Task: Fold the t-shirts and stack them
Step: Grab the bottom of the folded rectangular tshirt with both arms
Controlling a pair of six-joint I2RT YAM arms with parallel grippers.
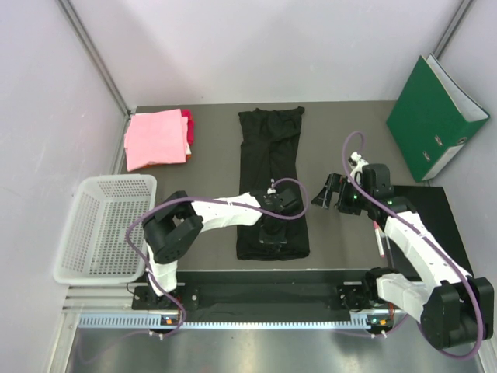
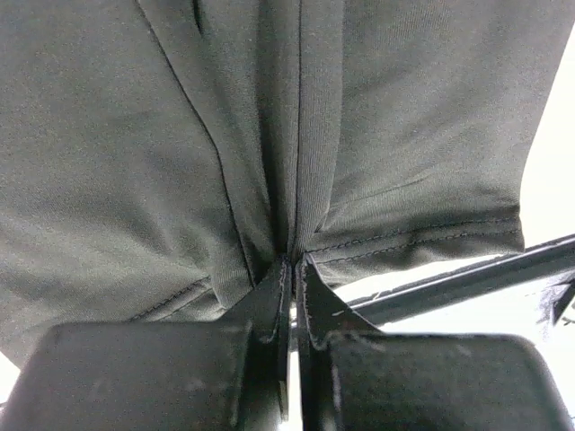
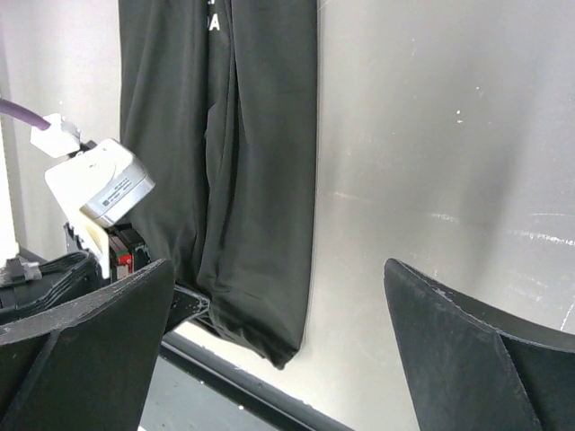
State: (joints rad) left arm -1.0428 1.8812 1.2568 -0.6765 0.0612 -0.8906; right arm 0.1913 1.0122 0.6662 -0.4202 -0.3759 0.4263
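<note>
Left hand (image 2: 291,266) pinched tight on the black t-shirt (image 2: 135,153) at its hem; right hand (image 3: 278,269) spread wide, apart from the cloth.

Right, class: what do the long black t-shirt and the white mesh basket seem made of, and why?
The long black folded t-shirt: soft knit cloth, matte; fine ribbing and stitched hem show. The white mesh basket: likely smooth plastic, perhaps coated wire; rigid moulded grid.

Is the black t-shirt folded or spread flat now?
Partly folded: the black t-shirt forms a long narrow strip with its sides turned in, not yet folded across. The left pincer is shut on its near hem.
</note>
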